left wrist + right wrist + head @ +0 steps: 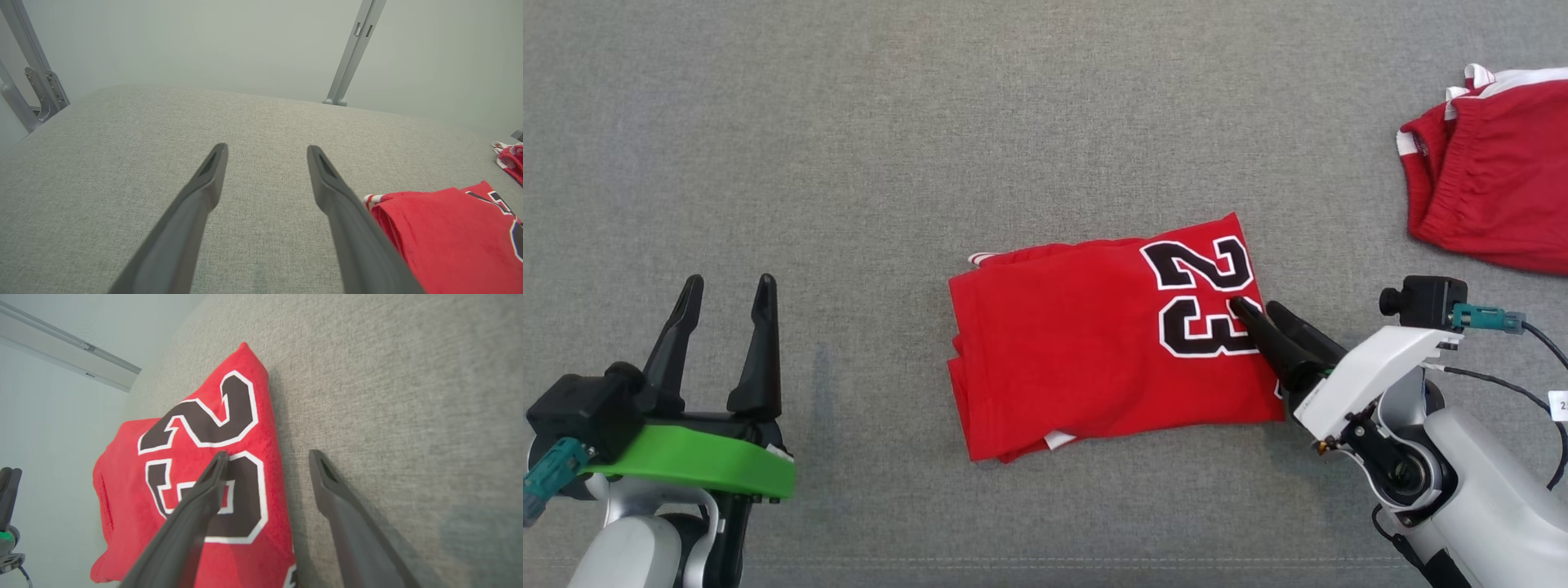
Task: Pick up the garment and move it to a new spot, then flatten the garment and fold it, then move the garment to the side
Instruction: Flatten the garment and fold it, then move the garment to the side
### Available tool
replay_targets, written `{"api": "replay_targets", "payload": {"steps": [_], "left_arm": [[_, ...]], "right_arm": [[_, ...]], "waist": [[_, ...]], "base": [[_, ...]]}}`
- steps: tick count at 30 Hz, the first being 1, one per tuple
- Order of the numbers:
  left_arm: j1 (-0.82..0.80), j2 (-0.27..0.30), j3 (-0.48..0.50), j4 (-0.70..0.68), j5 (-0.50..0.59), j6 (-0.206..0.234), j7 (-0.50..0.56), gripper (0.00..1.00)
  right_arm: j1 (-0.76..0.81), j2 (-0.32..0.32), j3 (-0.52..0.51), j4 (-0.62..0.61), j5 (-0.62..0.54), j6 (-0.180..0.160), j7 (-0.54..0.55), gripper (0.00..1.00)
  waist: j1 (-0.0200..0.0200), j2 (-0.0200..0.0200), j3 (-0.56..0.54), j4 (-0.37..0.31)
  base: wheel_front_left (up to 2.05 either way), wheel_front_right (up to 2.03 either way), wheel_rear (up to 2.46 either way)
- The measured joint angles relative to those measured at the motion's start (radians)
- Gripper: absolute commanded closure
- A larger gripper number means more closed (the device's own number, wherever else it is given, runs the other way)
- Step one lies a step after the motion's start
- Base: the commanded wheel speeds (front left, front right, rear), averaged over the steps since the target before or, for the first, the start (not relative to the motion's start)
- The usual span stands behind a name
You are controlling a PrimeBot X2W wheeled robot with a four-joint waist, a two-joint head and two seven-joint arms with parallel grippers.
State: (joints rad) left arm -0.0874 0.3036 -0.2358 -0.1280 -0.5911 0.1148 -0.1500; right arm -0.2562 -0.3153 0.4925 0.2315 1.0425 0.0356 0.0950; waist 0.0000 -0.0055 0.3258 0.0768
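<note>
The garment is a red jersey with a black "23", folded into a rough rectangle in the middle of the grey surface. My right gripper is open at the garment's right edge. In the right wrist view the garment lies under the gripper: one finger is over the printed number and the other over bare fabric beside the garment's edge. My left gripper is open and empty, well to the left of the garment. In the left wrist view its gripper points over bare surface, the garment at lower right.
A second red garment with white trim lies at the far right edge of the surface, also glimpsed in the left wrist view. The grey padded surface is bordered by metal frame posts at its far side.
</note>
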Motion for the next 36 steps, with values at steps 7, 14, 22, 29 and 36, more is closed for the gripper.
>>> {"api": "replay_targets", "payload": {"steps": [7, 14, 22, 29, 36], "left_arm": [[-0.004, -0.005, -0.015, -0.001, 0.006, 0.0, 0.001, 0.0], [-0.005, -0.017, -0.027, 0.007, 0.006, 0.0, 0.001, 0.0], [-0.005, -0.023, -0.019, 0.016, 0.006, 0.0, 0.001, 0.0], [-0.006, -0.022, -0.025, -0.006, 0.008, 0.0, 0.001, 0.0], [-0.007, -0.017, -0.026, -0.009, 0.016, 0.0, 0.001, 0.0]], "right_arm": [[-0.002, 0.031, -0.035, 0.026, 0.111, 0.028, 0.037, 0.65], [-0.045, 0.003, -0.017, 0.019, 0.165, 0.048, 0.15, 1.0], [-0.193, -0.182, -0.045, -0.014, 0.053, 0.042, 0.213, 1.0], [-0.274, -0.352, -0.135, 0.002, -0.001, -0.012, 0.253, 1.0], [-0.297, -0.431, -0.222, 0.023, -0.001, -0.061, 0.253, 1.0]], "waist": [[0.0, 0.0, 0.002, 0.01], [0.0, 0.0, -0.007, 0.038], [0.0, 0.0, -0.011, 0.048], [0.0, 0.0, -0.005, 0.047], [0.0, 0.0, 0.0, 0.041]], "base": [[0.0, 0.0, 0.0], [0.0, 0.0, 0.0], [0.0, 0.0, 0.0], [0.0, 0.0, 0.0], [0.0, 0.0, 0.0]]}}
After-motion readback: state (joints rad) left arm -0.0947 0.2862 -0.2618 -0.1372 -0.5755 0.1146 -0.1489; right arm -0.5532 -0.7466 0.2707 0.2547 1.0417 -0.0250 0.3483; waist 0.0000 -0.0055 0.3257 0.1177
